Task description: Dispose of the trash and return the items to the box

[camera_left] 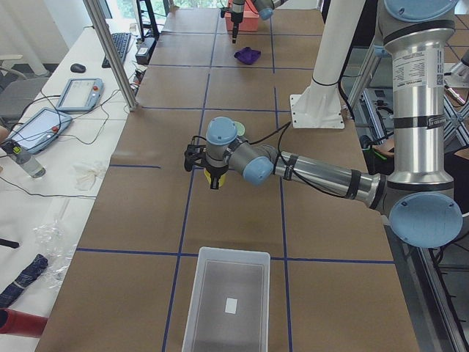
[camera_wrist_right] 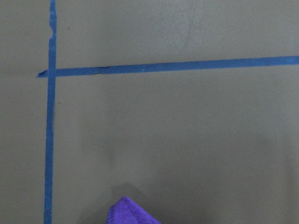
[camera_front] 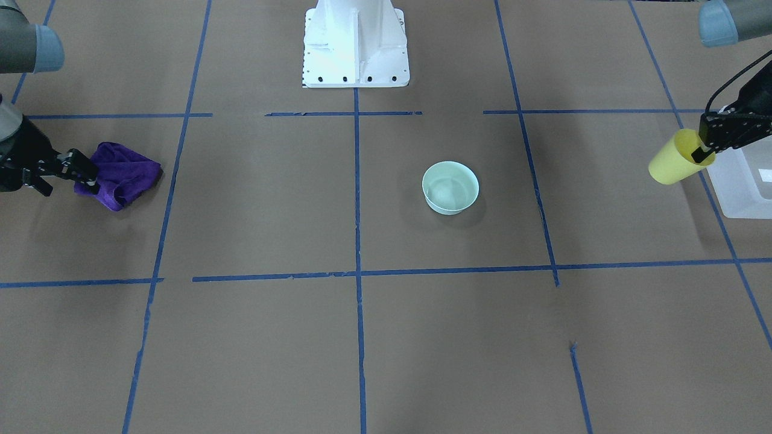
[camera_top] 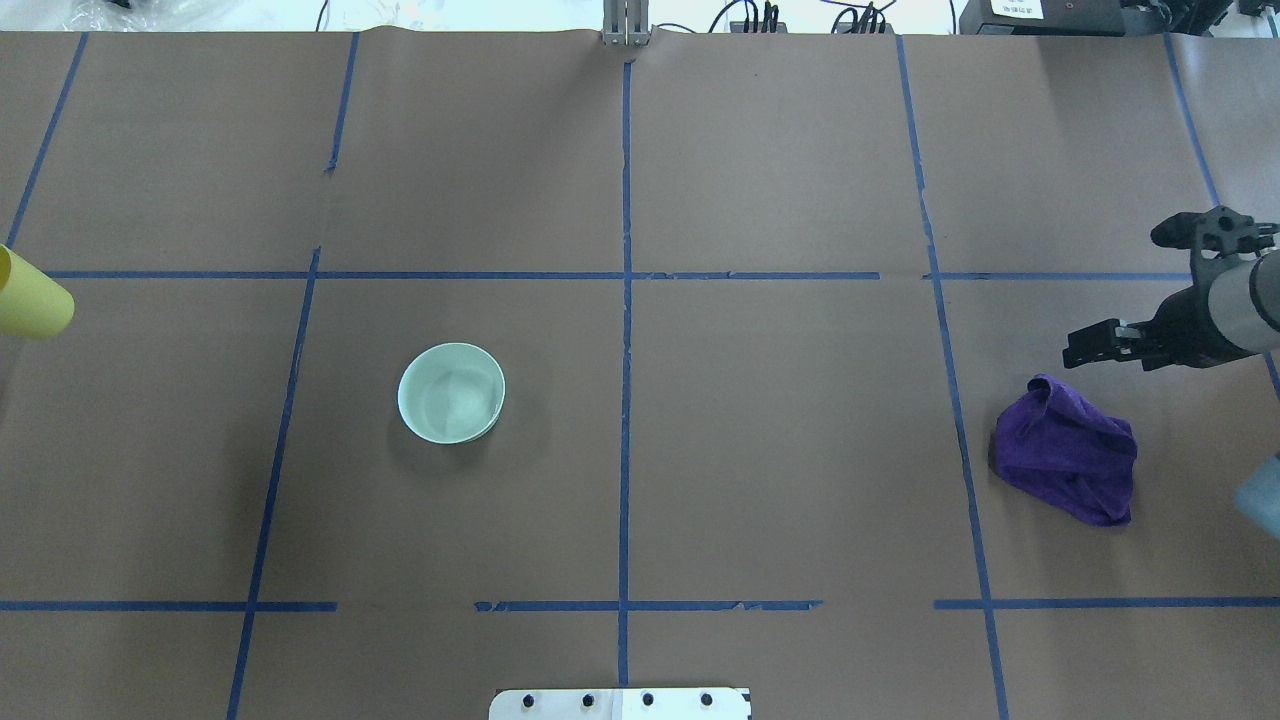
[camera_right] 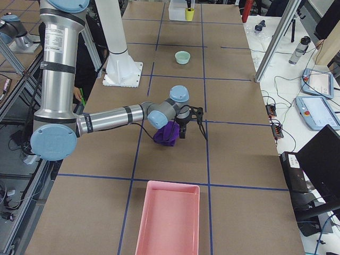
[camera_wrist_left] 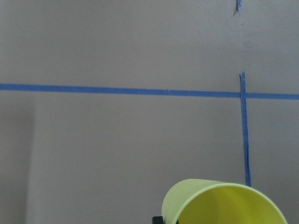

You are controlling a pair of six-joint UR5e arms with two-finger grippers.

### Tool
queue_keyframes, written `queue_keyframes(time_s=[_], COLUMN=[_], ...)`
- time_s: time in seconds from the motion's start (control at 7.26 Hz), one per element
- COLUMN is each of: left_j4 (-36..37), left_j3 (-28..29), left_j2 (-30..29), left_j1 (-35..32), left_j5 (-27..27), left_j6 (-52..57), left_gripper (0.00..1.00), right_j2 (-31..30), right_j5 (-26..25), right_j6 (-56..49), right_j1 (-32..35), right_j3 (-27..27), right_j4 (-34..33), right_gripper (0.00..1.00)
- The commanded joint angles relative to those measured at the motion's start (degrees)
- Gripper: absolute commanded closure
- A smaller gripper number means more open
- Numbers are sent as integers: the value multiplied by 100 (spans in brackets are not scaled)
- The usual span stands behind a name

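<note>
arms (camera_left: 322, 176): silver tubes | joint caps: blue | base (camera_front: 356, 45): white

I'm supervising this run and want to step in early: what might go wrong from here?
1. The left tool pinches the yellow cup only by its rim, with the cup tilted; it might slip before reaching the box.
2. The cup hangs beside the box, not over it, so releasing now would probably miss.
3. The right tool is open above the table, not yet touching the purple cloth; a later lift may drag it.

A robotics lab: brown paper table (camera_top: 780, 420) gridded with blue tape (camera_top: 625, 400), teach pendants (camera_left: 75, 94) alongside.
</note>
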Motion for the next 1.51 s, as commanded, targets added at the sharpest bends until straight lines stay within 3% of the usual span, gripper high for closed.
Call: queue_keyframes(time_s=[0.0,0.28,0.41,0.55,0.69,1.1,1.38], left_j4=[394,615,737,834,835,958,1675], left_j3=[-102,-93,-93,-76,-58,248,408], left_j2=[-42,-147,-182,-200,-191,-191,-278], left_j1=[-340,-551,-656,-736,-771,-1156,-1849], left_j5=[0,0,0,0,0,0,314], left_j6=[474,800,950,986,986,1195,2300], left_gripper=[100,100,100,100,100,100,100], right_j2=[139,350,359,342,272,236,18], right_j5=[-168,-186,-178,-178,-151,-142,-116], right_j6=[-30,-31,-5,-13,-74,-75,-66], right_j1=[-472,-649,-649,-641,-623,-597,-570], right_j3=[-235,-421,-448,-439,-413,-378,-28], right_j4=[16,7,7,-19,-20,-28,-20], right_gripper=[0,0,10,61,99,100,100])
